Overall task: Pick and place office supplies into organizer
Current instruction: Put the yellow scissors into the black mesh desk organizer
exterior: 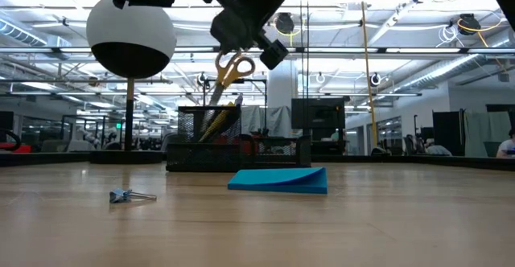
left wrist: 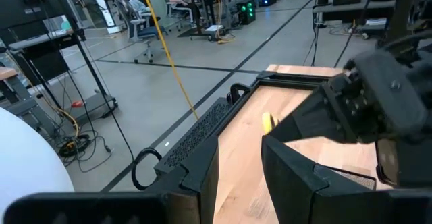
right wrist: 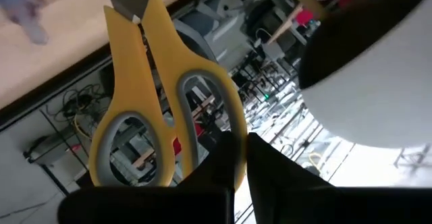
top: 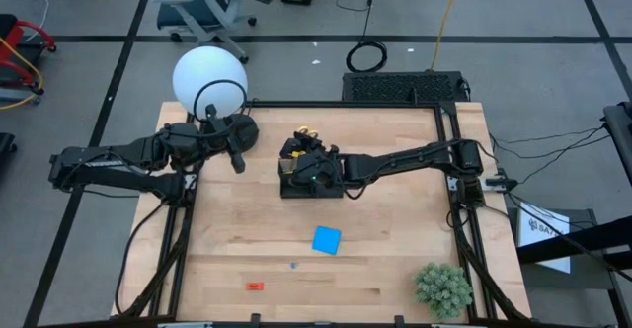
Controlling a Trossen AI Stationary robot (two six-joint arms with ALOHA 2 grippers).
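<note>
The yellow-handled scissors [exterior: 232, 67] hang over the black mesh organizer [exterior: 211, 141], which stands mid-table, handles up and blades pointing down toward its tall cup. My right gripper [right wrist: 237, 142] is shut on them and reaches in from the table's right [top: 304, 153]. A blue square pad [top: 327, 239], a small red piece [top: 255, 286] and a tiny metal clip [exterior: 129, 195] lie flat on the near part of the table. My left gripper [left wrist: 239, 166] waits open beside the lamp base [top: 237, 128], with nothing between its fingers. My right gripper pinches the outer rim of one yellow handle loop [right wrist: 226, 119] between its two fingers. It comes roughly level from the table's right side. The scissors hang lifted, handles uppermost and blades down over the organizer; I cannot tell whether the tips are inside it.
A lamp with a white globe [top: 209, 81] and a black round base stands at the far left corner. A green plant ball [top: 442, 288] sits at the near right corner. Something yellow [exterior: 217, 122] stands in the organizer's cup. Bare wood lies around the pad.
</note>
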